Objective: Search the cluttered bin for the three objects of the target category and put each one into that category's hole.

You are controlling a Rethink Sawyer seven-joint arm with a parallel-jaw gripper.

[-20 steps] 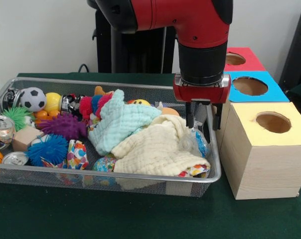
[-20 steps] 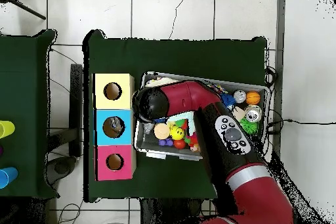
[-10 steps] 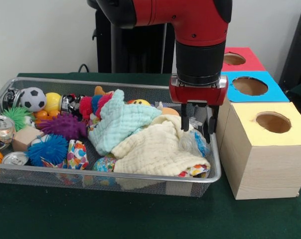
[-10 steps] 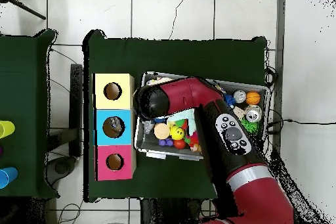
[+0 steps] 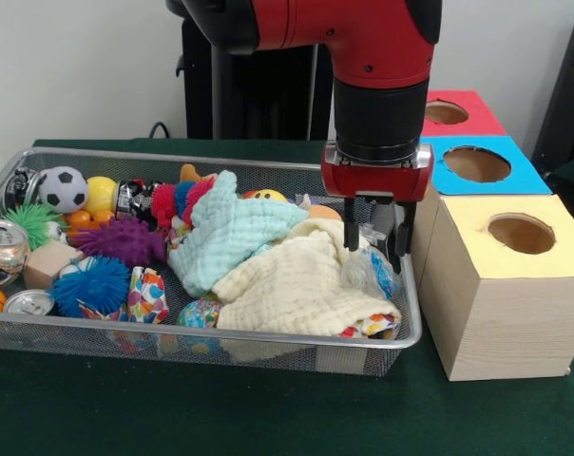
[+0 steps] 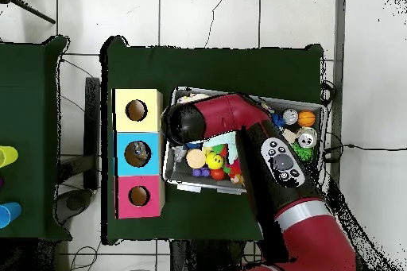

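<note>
i see the bin (image 5: 220, 342) with its near wire rim running across the front, and just behind that rim a cream cloth (image 5: 296, 285) heaped at the box end, with a patterned bit poking out under its near corner. beside it, toward the bin's other end, sit a patterned cup (image 5: 146, 294), a blue spiky ball (image 5: 92, 283), a can (image 5: 28, 302) standing upright and a second can (image 5: 4, 247) upright against the end wall. a wooden cube (image 5: 49, 262) sits between them. farther in, a mint cloth (image 5: 232, 231) overlaps the cream one, a purple spiky ball (image 5: 124, 239) lies next to it, and a green spiky ball (image 5: 30, 221), a soccer ball (image 5: 63, 188) and a yellow ball (image 5: 102, 194) crowd the far corner. i cannot tell which category is the target, so i can only say a clear crinkly item lies in the blue box's hole and the other loose items lie in the bin. the gripper (image 5: 373, 237) hangs over the cream cloth at the bin's box end, close to the side wall, its fingers (image 5: 350, 228) apart with nothing between them; a clear crinkly item (image 5: 374, 271) lies just below. the yellow box (image 5: 506, 285) stands just beside the bin, the blue box (image 5: 482, 163) behind it and the red box (image 5: 458, 112) farthest, each hole open. in the overhead view the arm (image 6: 262, 156) covers much of the bin, and bare green table (image 6: 215, 69) lies around it.
</note>
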